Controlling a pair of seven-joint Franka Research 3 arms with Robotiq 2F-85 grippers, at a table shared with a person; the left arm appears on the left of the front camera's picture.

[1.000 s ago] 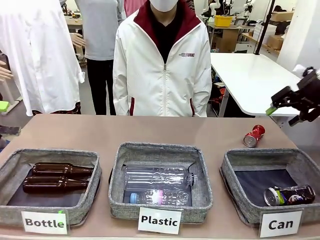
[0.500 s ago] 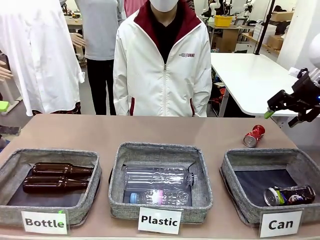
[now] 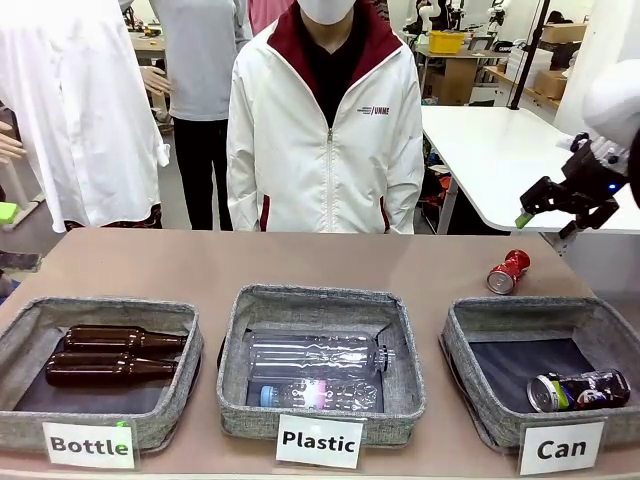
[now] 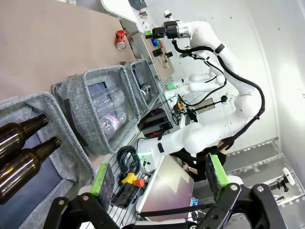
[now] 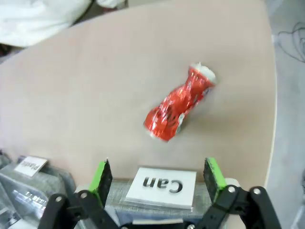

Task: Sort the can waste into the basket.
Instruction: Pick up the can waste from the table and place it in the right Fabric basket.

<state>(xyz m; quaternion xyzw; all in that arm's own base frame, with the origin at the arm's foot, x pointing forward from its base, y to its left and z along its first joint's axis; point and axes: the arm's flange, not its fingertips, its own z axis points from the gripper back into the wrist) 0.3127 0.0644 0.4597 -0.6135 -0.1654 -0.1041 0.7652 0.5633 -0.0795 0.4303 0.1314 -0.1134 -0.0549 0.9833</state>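
Brown bench. Can basket at right front holds the black can. Right pincer, jaws spread and empty, hovers above the crushed red can on bare bench behind it, likely lining up. Left pincer also open.

A: Light?
B: Bright, even, soft. Front view sharp; labels readable, only faint shadows inside the baskets.

A: Right wrist view?
B: Soft all over. The crushed red can, just ahead of the right gripper, looks smeared, with a pale shadow beside it. The "Can" label between the fingers is readable but fuzzy.

A: Left wrist view?
B: Crisper. Wide-angle bending at the edges, white glare beyond the left gripper. Glints on the brown glass bottles beside it.
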